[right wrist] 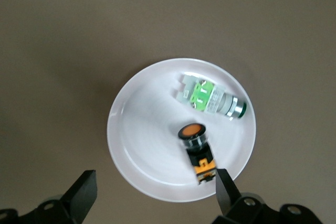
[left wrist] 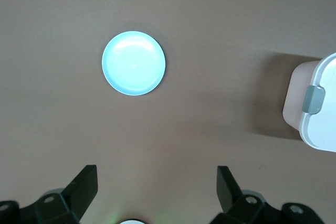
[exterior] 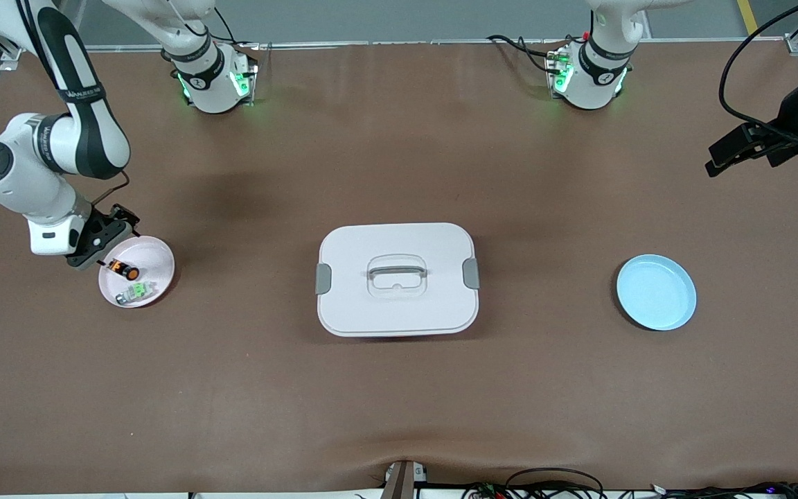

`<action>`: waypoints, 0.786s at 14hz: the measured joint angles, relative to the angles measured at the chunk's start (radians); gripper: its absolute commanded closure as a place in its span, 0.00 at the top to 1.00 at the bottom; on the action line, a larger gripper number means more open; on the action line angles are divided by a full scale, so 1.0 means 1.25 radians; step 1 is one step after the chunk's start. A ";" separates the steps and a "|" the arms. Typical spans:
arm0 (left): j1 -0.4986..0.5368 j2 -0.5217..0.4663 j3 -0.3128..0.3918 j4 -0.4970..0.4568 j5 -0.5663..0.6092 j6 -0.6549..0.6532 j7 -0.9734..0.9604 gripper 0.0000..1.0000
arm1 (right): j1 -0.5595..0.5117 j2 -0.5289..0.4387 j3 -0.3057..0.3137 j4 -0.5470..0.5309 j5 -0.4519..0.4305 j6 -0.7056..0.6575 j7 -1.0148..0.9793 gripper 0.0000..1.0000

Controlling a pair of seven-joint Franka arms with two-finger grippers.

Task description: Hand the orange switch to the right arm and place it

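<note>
At the front view's left, the right end effector (exterior: 103,244) hangs spread over the pink plate (exterior: 160,258) holding the orange switch (exterior: 124,269); at upper right, the left end effector (exterior: 723,158) waits spread.

The white lidded box (exterior: 397,278) with its raised handle (exterior: 397,267) stands at the middle of the surface (exterior: 399,388) and is the one tall obstacle between the two ends. Wide bare strips run past it along the edge nearest the front camera and along the edge by the arm bases. Toward the right arm's end, the right tool (exterior: 109,235), jaws spread, hangs over the rim of the pink plate (exterior: 158,256), crowding the orange switch (exterior: 124,269) and green-topped part (exterior: 136,294). The blue plate (exterior: 656,292) lies low, unobstructed.
</note>
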 measured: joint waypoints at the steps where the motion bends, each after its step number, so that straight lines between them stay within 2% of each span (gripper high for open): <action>1: 0.000 -0.003 0.000 0.000 0.000 -0.003 0.000 1.00 | 0.004 -0.005 0.000 0.000 0.000 -0.020 0.078 1.00; 7: 0.000 -0.014 0.001 0.000 0.000 -0.012 -0.001 1.00 | 0.059 -0.021 0.002 0.001 0.000 -0.099 0.444 1.00; 11: 0.000 -0.018 0.003 0.000 0.000 -0.016 -0.001 1.00 | 0.067 -0.060 0.002 0.013 0.000 -0.112 0.615 1.00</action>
